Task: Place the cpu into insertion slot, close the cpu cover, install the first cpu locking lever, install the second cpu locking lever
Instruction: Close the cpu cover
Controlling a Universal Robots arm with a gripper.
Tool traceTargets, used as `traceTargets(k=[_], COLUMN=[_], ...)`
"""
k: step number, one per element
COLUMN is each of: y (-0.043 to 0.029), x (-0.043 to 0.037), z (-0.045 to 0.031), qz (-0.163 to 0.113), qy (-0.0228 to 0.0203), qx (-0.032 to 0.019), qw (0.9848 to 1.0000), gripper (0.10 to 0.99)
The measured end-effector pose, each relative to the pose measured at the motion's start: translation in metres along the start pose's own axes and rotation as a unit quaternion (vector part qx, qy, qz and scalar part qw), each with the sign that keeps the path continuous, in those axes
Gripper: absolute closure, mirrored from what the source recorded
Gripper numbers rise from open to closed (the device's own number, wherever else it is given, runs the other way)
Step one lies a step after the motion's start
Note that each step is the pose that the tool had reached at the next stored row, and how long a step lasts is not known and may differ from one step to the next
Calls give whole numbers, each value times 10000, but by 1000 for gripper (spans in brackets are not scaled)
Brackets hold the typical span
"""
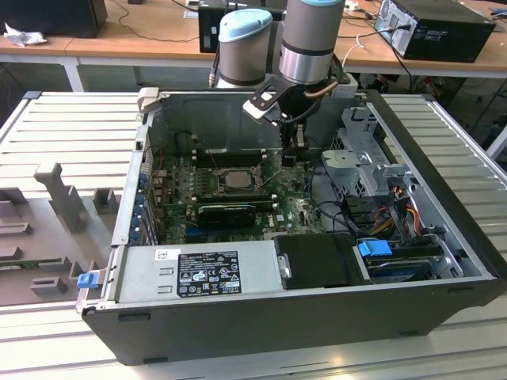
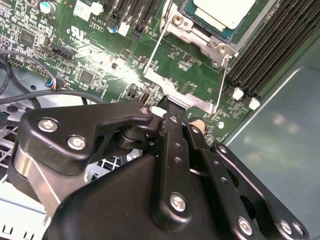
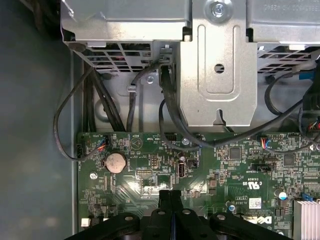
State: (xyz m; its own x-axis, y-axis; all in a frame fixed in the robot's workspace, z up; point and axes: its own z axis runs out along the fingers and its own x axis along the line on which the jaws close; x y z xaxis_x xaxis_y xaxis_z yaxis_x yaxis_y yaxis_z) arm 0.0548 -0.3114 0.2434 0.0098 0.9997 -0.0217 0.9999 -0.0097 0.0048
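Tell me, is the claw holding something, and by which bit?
Cannot be told. The gripper is shut, its tip at the edge of the cpu cover; pinching or just touching is unclear.

Matt tool [image 2: 171, 103], glossy circuit board [image 2: 100, 55], bare metal cpu cover [image 2: 197, 102]

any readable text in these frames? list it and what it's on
Nothing I can quote with confidence.
power supply label, exterior view: several printed lines, too small to read.
small white sticker next to it: too small to read.
board silkscreen, first wrist view: white marks, inverted, not reliably legible.
white board sticker, second wrist view: too small to read.
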Motion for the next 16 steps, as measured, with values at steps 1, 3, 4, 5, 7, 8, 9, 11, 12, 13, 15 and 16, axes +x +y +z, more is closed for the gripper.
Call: traceTargets(k=[1,3,4,5,7,8,9,11,12,13,15,16], y=[-6,-14,-17,-18,-19,-19,-19,-20,-21,-21,-22,-22], x=[0,0,0,0,0,0,0,0,0,0,0,0], z=[0,0,2,5,6,6,7,9,10,10,11,12], qz=[0,-1,0,0,0,0,0,0,-1,0,0,0], qy=[0,0,0,0,0,0,0,-1,0,0,0,0], qx=[0,0,0,0,0,0,0,0,0,0,0,0], qw=[10000,10000,10000,10000,10000,10000,10000,10000,10000,10000,10000,10000], gripper=[980,980,980,980,980,980,980,980,980,980,980,980])
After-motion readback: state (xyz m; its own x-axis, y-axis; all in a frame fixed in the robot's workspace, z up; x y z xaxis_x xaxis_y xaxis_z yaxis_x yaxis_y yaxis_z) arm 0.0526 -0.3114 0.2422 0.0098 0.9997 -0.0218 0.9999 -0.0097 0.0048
